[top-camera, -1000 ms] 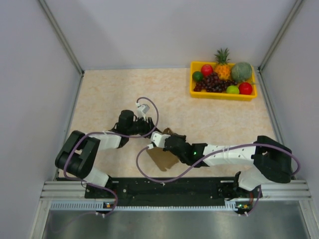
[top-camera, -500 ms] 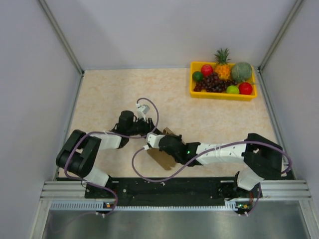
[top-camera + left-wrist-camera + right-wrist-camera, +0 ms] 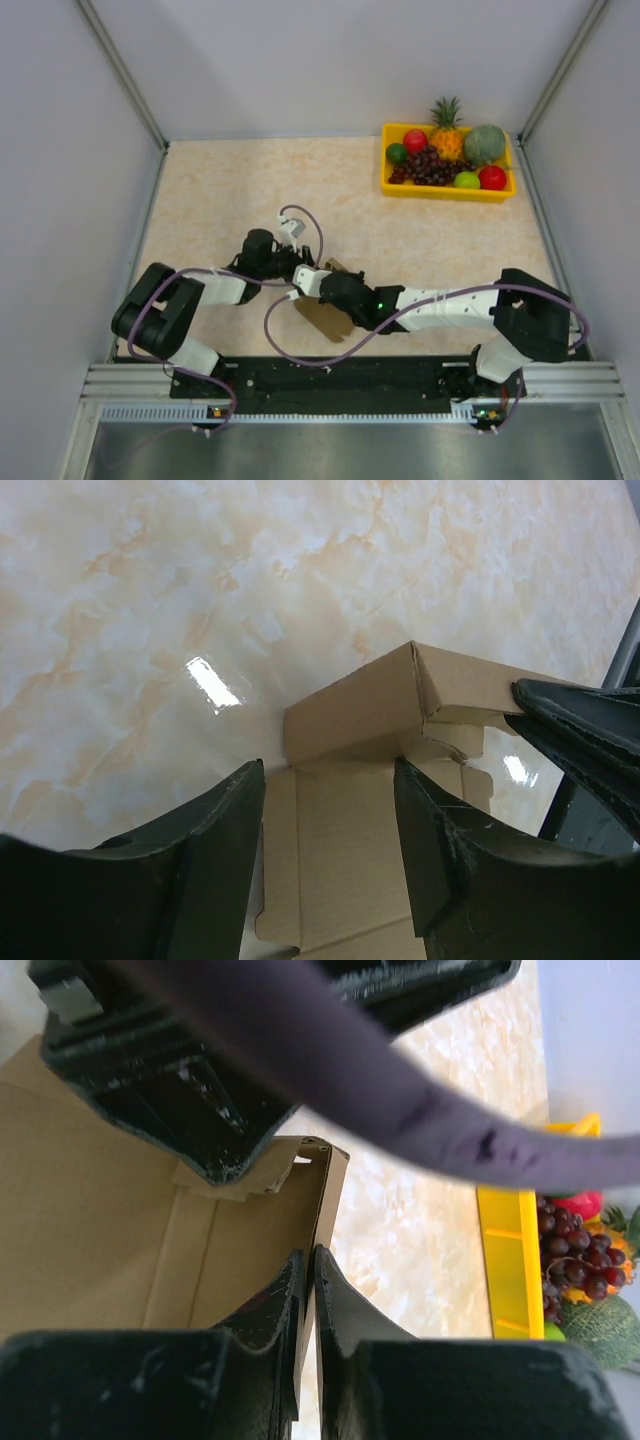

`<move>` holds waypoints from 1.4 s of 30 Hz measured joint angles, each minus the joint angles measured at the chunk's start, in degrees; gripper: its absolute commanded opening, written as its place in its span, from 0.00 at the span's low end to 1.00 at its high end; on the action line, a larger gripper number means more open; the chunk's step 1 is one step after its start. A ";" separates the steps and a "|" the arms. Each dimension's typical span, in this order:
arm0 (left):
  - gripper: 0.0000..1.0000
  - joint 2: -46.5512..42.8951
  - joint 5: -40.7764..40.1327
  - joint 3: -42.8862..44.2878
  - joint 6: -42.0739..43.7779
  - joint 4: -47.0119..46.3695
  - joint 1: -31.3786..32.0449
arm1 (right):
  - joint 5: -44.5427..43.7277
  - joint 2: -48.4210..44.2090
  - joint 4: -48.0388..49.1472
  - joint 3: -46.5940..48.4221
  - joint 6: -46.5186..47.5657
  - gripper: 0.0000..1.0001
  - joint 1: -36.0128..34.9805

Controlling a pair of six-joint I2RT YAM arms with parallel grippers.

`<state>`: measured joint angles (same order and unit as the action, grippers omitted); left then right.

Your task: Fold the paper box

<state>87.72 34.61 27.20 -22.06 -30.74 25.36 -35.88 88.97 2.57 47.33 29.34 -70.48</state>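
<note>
The paper box point(image 3: 322, 318) is brown cardboard, partly folded, lying near the table's front under both arms. In the left wrist view one wall point(image 3: 350, 720) stands up from its flat panel, and my left gripper point(image 3: 328, 780) hangs open just above that panel with nothing between its fingers. My right gripper point(image 3: 308, 1255) is shut on the edge of another upright wall of the paper box point(image 3: 100, 1220). Its fingertips point(image 3: 580, 730) show at the right of the left wrist view. In the top view the two grippers meet over the box, left gripper point(image 3: 300, 263) and right gripper point(image 3: 318, 283).
A yellow fruit tray point(image 3: 447, 190) stands at the back right, its rim also in the right wrist view point(image 3: 510, 1260). A purple cable point(image 3: 400, 1090) crosses close in front of the right wrist camera. Grey walls close the table in on three sides.
My right gripper has closed onto the box wall after sliding slightly left. My left gripper has opened a little wider and shifted slightly toward the box.
</note>
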 measured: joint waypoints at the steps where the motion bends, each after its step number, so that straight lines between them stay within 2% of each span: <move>1: 0.60 0.00 -0.35 0.24 0.48 0.66 0.50 | 0.66 -0.33 -0.02 -0.02 -0.26 0.04 0.00; 5: 0.59 0.09 -1.70 1.84 1.75 2.45 1.64 | 2.21 -0.85 -0.04 -0.09 -0.83 0.04 0.00; 11: 0.52 0.94 -3.96 4.68 3.45 4.61 2.62 | 3.06 -1.16 -0.13 -0.09 -1.44 0.04 0.42; 16: 0.38 0.94 -8.07 6.38 6.14 6.58 5.16 | 3.45 -1.27 -0.28 -0.09 -1.70 0.04 0.98; 32: 0.34 -0.04 -22.14 5.64 10.91 6.75 12.02 | 4.59 -1.42 -0.90 -0.09 -1.18 0.08 0.68; 34: 0.38 -0.52 -23.91 5.20 11.30 6.67 12.74 | 3.85 -1.09 -0.79 -0.09 -0.85 0.08 0.07; 42: 0.39 -1.01 -28.57 2.73 9.22 3.65 13.38 | -3.54 3.41 -0.52 2.01 1.66 0.08 -2.93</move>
<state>86.72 6.04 29.93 -12.84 -27.09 38.74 -39.42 92.38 2.04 49.34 31.00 -73.41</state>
